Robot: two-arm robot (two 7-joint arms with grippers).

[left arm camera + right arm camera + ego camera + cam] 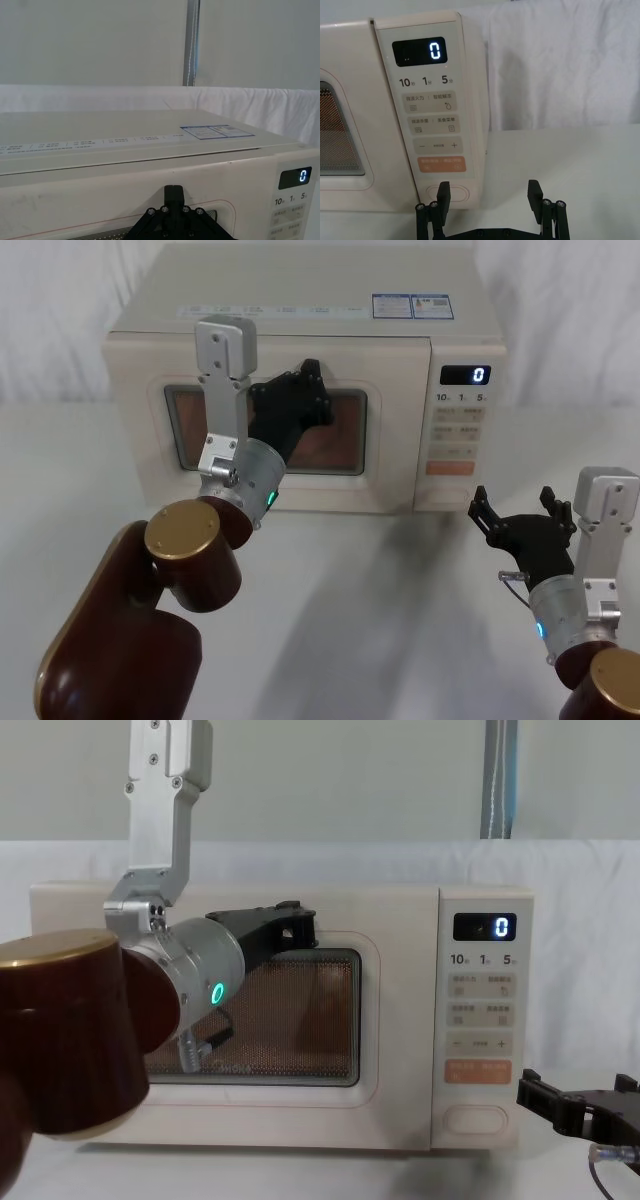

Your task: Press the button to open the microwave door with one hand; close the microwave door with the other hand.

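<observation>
1. A white cloth backdrop (560, 310) fills the upper right of the head view.
2. A white tabletop (380, 620) spans the lower centre.
3. A grey vertical pole (500, 780) stands at the chest view's upper right.

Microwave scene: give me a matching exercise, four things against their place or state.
Things:
1. cream microwave door with dark window
2. left gripper
3. right gripper
4. cream-white oval button

States:
A. fingers open, in front of the keypad panel
B. shut
C. against the door's window
D. below the orange key

Pairs: 1-B, 2-C, 3-A, 4-D
</observation>
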